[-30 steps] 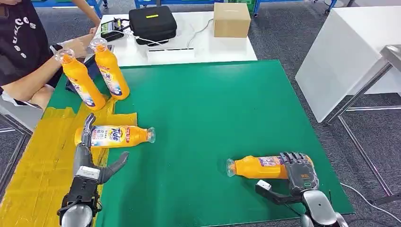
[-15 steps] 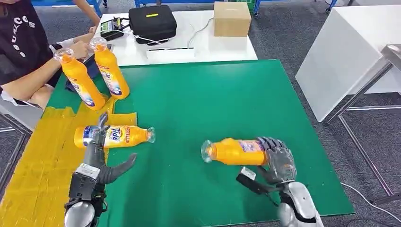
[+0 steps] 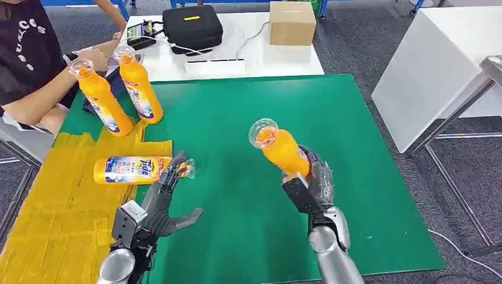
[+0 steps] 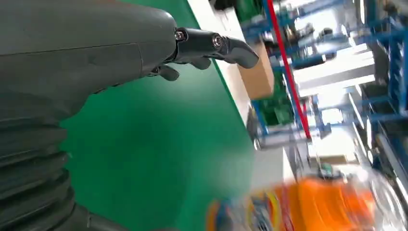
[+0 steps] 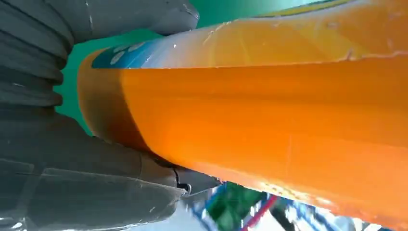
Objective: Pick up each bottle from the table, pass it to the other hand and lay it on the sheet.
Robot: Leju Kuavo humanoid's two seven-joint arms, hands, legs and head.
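An orange plastic bottle with a clear cap is gripped at its base by the right robot hand and is held tilted above the green-covered surface, cap toward 11 o'clock. In the right wrist view the orange body is seen clamped between the grey thumb and the fingers. The left robot hand is held with fingers spread and nothing grasped, above the green cover at about 8 o'clock from the held bottle; its fingertips are seen near the capped end of a second orange bottle with a blue and white label. That bottle is laid on its side across the edge of the yellow taped sheet, cap toward 3 o'clock. Two further orange bottles, one beside the other, are stood upright at the sheet's 12 o'clock end. A person's forearm is rested beside them. A black zipped case and a brown cardboard box are placed on the white table beyond.
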